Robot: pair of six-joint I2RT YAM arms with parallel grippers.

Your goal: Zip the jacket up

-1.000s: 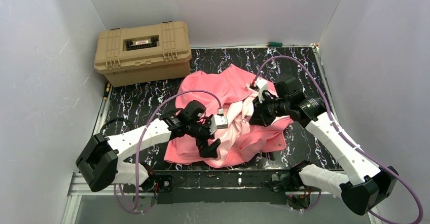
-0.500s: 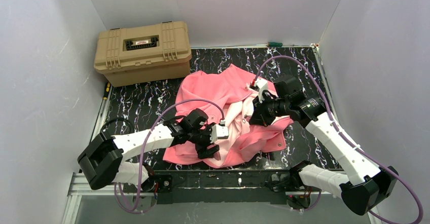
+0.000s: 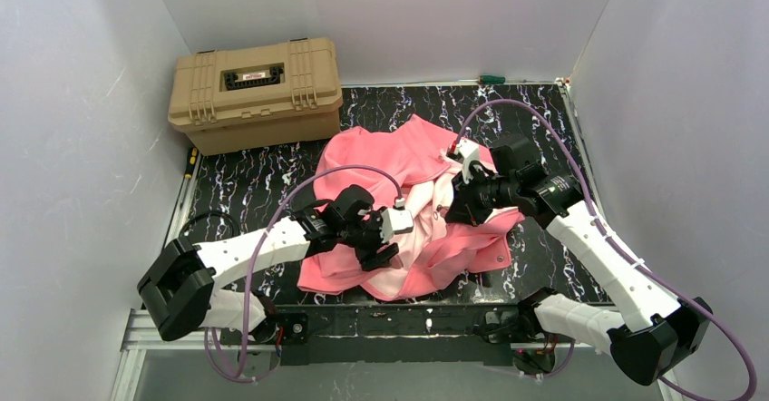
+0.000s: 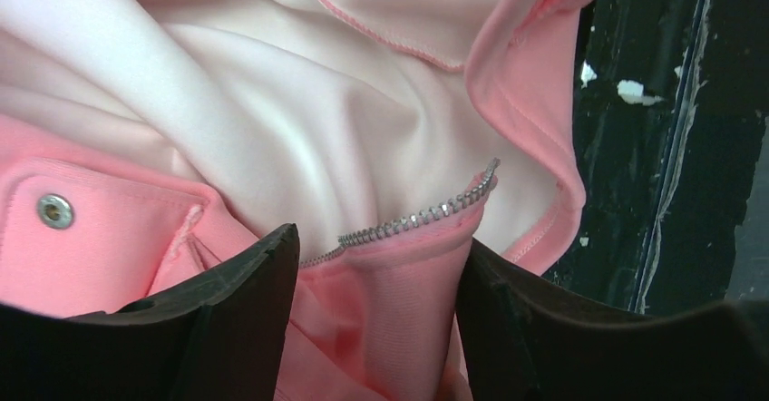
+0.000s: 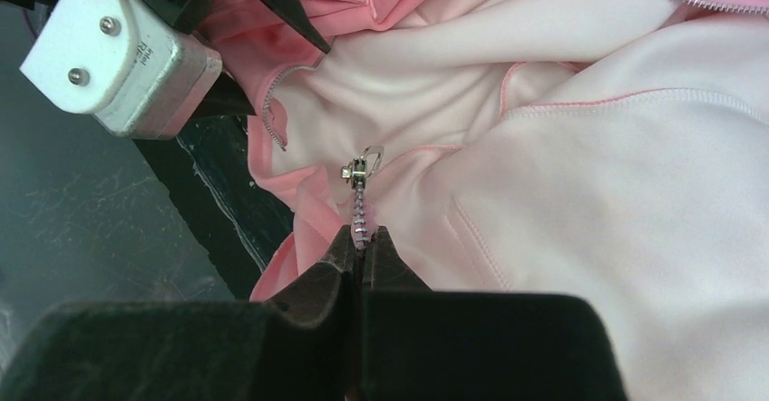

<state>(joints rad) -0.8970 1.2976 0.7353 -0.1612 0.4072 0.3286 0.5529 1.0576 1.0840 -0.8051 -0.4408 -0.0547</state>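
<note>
Jacket [image 3: 381, 161] lies unzipped just beside the closed tan case [image 3: 256, 92].

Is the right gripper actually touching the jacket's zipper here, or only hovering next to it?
Touching. The right wrist view shows the right gripper shut on the zipper teeth of the jacket, just short of the slider.
</note>
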